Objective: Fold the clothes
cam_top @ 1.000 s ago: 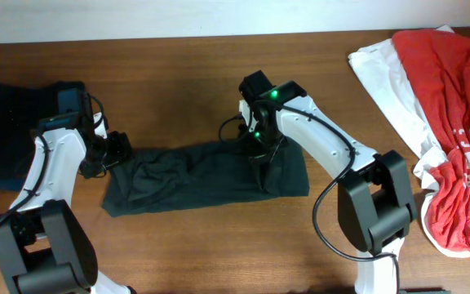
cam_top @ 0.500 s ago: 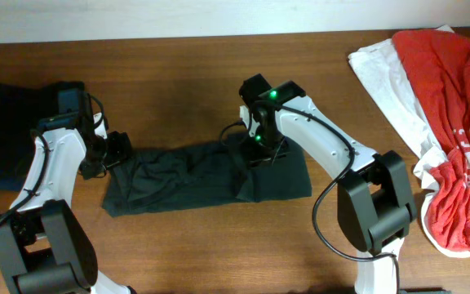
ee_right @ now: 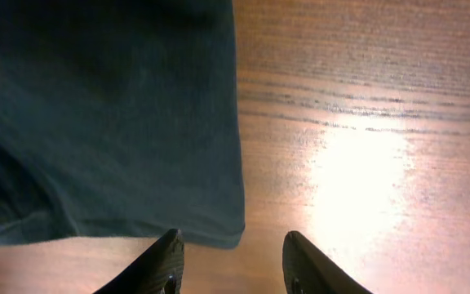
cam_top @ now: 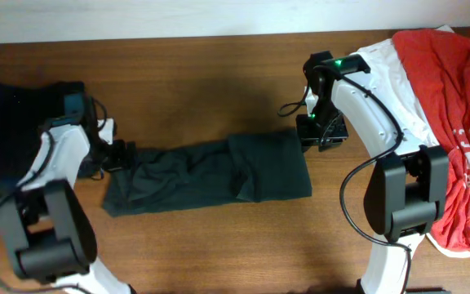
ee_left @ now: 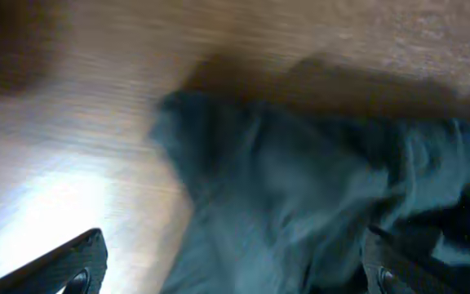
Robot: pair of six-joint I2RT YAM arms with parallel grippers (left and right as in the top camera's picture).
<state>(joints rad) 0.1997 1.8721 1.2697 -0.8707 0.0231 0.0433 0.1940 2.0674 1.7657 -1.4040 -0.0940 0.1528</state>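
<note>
Shirt (cam_top: pixel 194 175): dark tee, mid-table, lying as 1 long left-to-right band. Right part is doubled over itself, left half is rumpled. No lettering showing.
Left gripper (cam_top: pixel 119 155): at the shirt's left end, fingers spread wide, nothing pinched. Wrist view is blurred, but cloth lies below and between the fingers.
Right gripper (cam_top: pixel 321 135): just off the shirt's upper right corner, over bare table (cam_top: pixel 202 90). Fingers parted, empty. Wrist view has the shirt's straight edge and corner right at the tips.
Why so placed: my read is 1 arm per end, so the band can be closed end to end. Right hand sits clear of the flap so it won't drag it.
Progress: roughly midway. Band is formed, at least 1 fold left.
Risk: left end is bunched, so a pinch may catch only 1 layer.
Clutter: red shirt (cam_top: pixel 455 122) and white garment (cam_top: pixel 386 77) far right, dark cloth (cam_top: pixel 6 131) far left. Not part of this job.
</note>
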